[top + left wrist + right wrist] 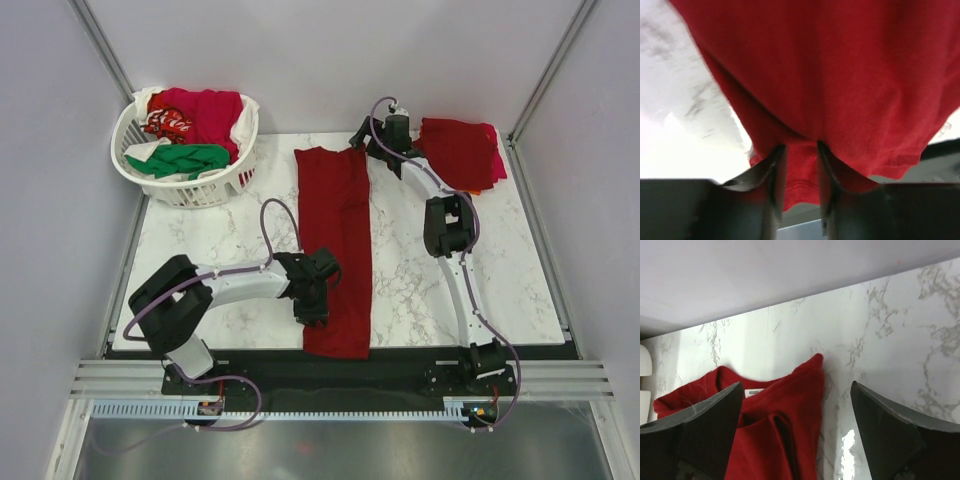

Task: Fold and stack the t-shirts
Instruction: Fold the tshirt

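A long dark red t-shirt (338,240) lies folded lengthwise on the marble table (420,290). It runs from the near edge up toward the back wall, and everything else is placed from it.

The left gripper (316,298) sits at the shirt's left edge, toward its near end. In the left wrist view its fingers (776,170) are drawn almost together, with the shirt (840,75) below them, not yet gripped. The cloth rises and spreads above the left gripper (800,147). The left forearm and its cable stretch away to the shirt's left and cover marble there.

The right gripper (364,134) hovers at the shirt's far right corner. In the right wrist view the right gripper (796,385) is spread wide and holds nothing. The collar end of the shirt (775,410) lies below it, and a small white neck label (756,391) shows there. The right arm runs down the shirt's right side, on the table.

Right of the shirt's far end rests a folded stack (462,150) of red shirts with an orange edge (480,189) peeking out below. The right arm's upper link hides the stack's left border.

Left of the shirt's far end stands a white lattice laundry basket (200,190). It holds a crimson shirt (205,110), a green shirt (182,158) and some white cloth (244,125).
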{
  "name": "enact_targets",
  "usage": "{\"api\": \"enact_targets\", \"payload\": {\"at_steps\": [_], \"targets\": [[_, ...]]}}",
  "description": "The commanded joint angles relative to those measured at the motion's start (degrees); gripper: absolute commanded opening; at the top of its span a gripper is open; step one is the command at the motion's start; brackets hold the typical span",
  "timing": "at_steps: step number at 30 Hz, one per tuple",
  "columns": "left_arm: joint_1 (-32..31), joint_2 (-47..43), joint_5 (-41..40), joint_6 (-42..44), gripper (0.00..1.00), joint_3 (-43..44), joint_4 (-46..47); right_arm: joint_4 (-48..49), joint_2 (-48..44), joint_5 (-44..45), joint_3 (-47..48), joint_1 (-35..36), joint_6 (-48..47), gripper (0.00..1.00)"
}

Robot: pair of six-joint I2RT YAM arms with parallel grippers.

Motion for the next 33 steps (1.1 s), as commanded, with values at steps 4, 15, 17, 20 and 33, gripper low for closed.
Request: {"api": "enact_targets", "payload": {"at_steps": [4,15,17,20,33], "targets": [[-1.3,-4.7,0.8,-3.2,0.62,-0.9,2.7,4.1,-9.5,0.3,-8.5,-1.8,-6.0,0.98],[-4.1,-17.7,-13.5,-2.7,0.44,0.2,-10.1,-8.9,-48.7,4.7,-51.1,-3.9,-2.5,0.96],[-5.8,-17.9,-15.3,-2.5,0.41,-0.5,-10.0,-8.3,-55.1,2.5,-65.0,-2.9,-1.8,0.95],[-9.2,-16.1,-17.7,-2.9,0.40,-0.8,-9.2,-4.5,-69.3,1.0,-83.5,-0.5,0.0,0.91],[-14.5,1.0,-17.2,-6.0,0.40,-0.8,-0.8,-17.1,-107.8,-1.5,-110.7,14.4,4.0,0.88]]}}
